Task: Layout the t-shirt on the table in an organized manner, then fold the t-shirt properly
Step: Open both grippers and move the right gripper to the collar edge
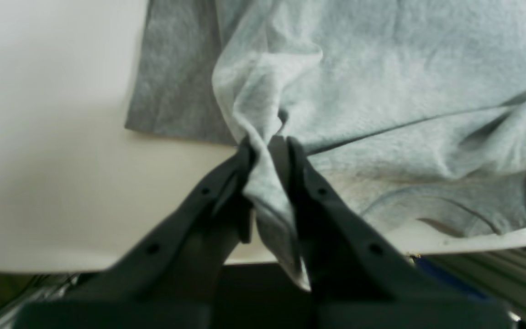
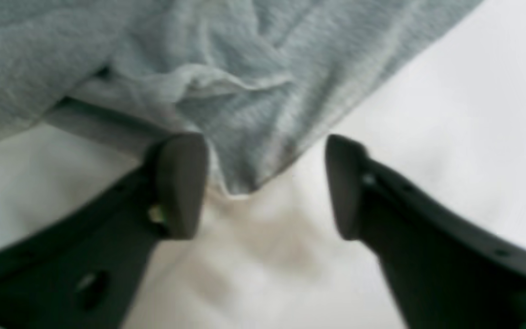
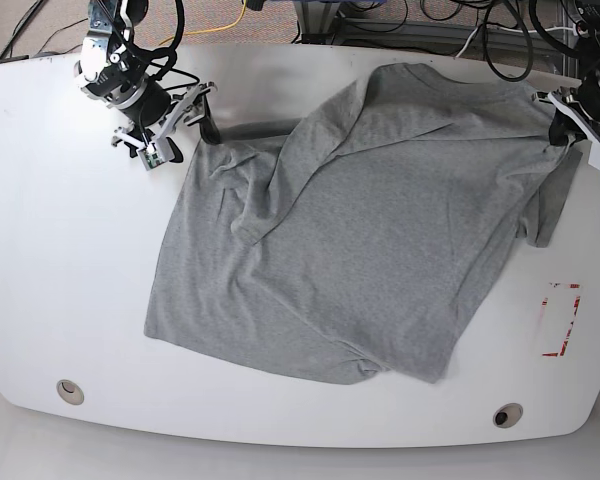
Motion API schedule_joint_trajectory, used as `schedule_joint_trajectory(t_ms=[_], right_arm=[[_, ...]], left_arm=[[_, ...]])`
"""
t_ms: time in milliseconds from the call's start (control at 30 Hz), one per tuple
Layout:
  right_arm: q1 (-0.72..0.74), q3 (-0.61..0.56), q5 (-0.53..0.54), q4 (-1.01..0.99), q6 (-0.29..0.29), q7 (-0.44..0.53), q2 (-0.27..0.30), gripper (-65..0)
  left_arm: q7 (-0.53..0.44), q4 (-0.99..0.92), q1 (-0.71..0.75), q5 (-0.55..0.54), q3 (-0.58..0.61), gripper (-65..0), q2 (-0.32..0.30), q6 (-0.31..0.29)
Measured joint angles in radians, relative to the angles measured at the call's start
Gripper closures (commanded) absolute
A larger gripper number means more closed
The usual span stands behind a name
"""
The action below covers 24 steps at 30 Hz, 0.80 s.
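The grey t-shirt [image 3: 350,220] lies skewed and wrinkled across the white table [image 3: 60,250], its upper layers folded over near the back. At the far right, my left gripper [image 3: 558,130] is shut on a bunched fold of the t-shirt [image 1: 381,82] and holds it well above the table edge; in the left wrist view, fabric runs down between the closed left gripper [image 1: 267,144]. At the back left, my right gripper [image 3: 205,112] stands open. In the right wrist view, a loose corner of the t-shirt [image 2: 244,114] hangs free between the spread right gripper [image 2: 263,183].
A red tape rectangle [image 3: 560,320] marks the table at the right, beside the shirt's lower corner. Two round metal grommets [image 3: 70,390] [image 3: 507,414] sit near the front edge. Cables lie behind the table's back edge [image 3: 280,25].
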Motion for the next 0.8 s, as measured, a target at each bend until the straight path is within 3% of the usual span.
schedule_joint_trajectory(t_ms=[133, 267, 400, 633, 800], right_arm=[[-0.028, 0.0, 0.001, 0.045, 0.0, -0.006, -0.002, -54.5], [-0.05, 0.0, 0.007, 0.101, 0.0, 0.0, -0.012, -55.2], [-0.066, 0.002, 0.0, 0.14, -0.008, 0.001, -0.056, -55.2], [-0.091, -0.006, 0.006, 0.168, -0.001, 0.0, -0.087, -55.2], [-0.096, -0.018, 0.006, 0.168, -0.009, -0.004, -0.161, -55.2]], left_arm=[[0.001, 0.0, 0.021, 0.0, 0.0, -11.8, -0.001, 0.0], [0.005, 0.0, 0.031, 0.0, 0.0, -26.9, 0.0, 0.0], [0.004, 0.0, 0.03, 0.0, 0.0, -36.9, -0.001, 0.0], [0.004, 0.0, 0.029, 0.003, 0.0, -37.5, -0.001, 0.0], [0.005, 0.0, 0.023, -0.003, -0.005, -37.5, 0.0, 0.0]])
